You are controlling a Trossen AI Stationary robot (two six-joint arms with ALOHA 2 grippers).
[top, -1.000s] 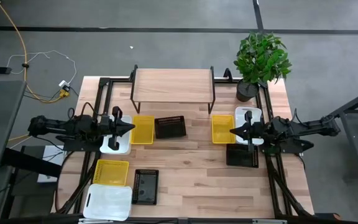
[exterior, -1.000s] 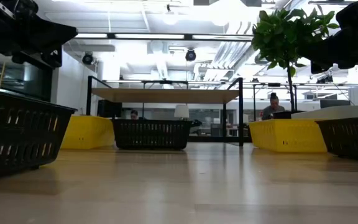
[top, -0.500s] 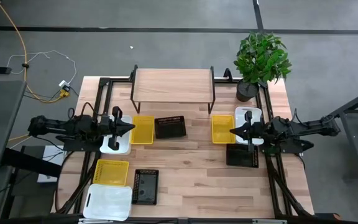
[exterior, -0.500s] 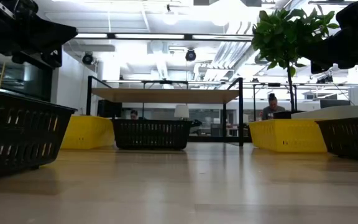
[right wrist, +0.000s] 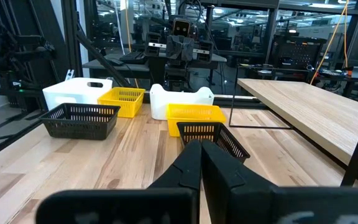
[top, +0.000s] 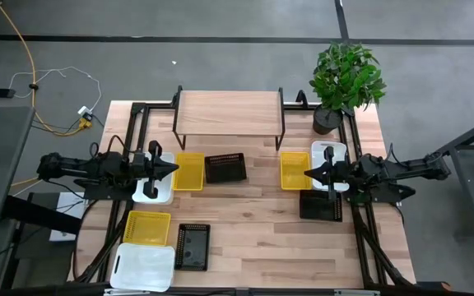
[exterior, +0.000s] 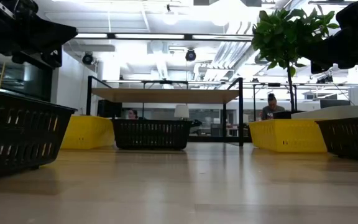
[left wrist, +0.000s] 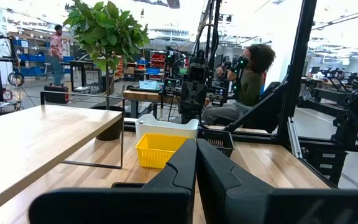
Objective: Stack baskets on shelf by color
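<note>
high view: bare shelf top

Potted plant at the table's far right corner; yellow cable on the floor; seated person, possibly working, behind.

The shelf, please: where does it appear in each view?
High view: shelf at the table's far edge, centre.
Low view: centre, behind the black basket.
Left wrist view: close by, running toward the potted plant.
Right wrist view: close by, beside the black basket.
Shared landmark: the potted plant, except right wrist view.
</note>
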